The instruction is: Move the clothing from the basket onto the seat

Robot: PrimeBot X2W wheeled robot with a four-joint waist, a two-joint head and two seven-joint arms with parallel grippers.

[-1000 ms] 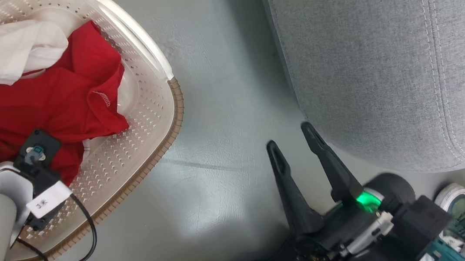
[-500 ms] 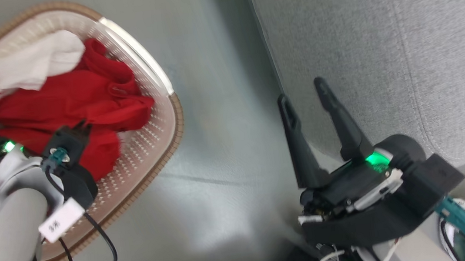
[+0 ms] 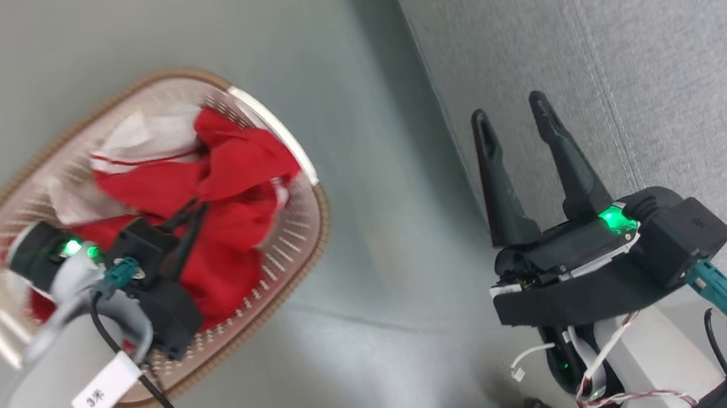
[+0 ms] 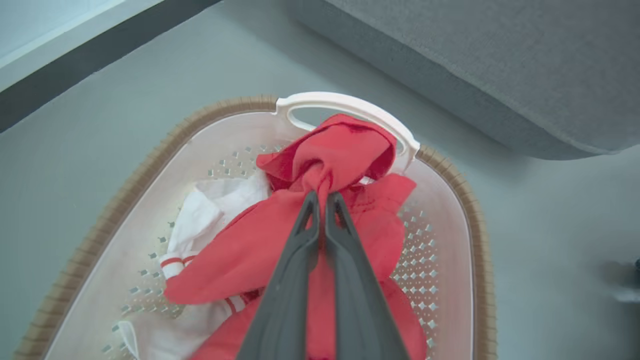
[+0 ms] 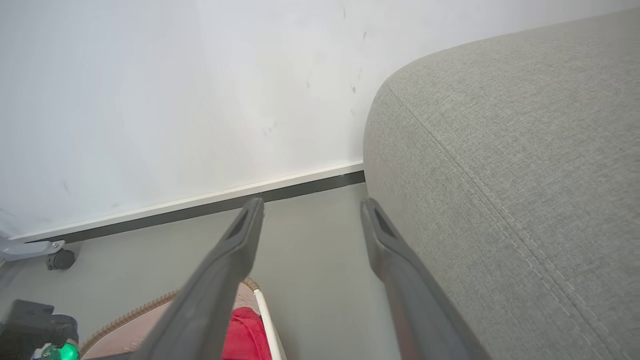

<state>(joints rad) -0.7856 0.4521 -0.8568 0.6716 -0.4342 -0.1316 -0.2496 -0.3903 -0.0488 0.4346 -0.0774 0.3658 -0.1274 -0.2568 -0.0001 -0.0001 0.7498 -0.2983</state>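
**Red clothing pinched above the basket**

My left tool [image 4: 321, 196] is clenched on a bunched fold of the red clothing [image 4: 345, 150]. The rest of it lies in the basket [image 4: 472, 210] beneath the tips. My right tool [image 3: 512, 110] is released, fingers spread, with the grey seat [image 3: 658, 27] just beside it on its right

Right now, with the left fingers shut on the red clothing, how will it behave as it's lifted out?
Likely floppy: the clothing bunches into folds at the left gripper and will probably hang and trail. Probably light, since a thin pinch holds a bunch up. One fold sits by the basket handle, so it may snag or drag there.
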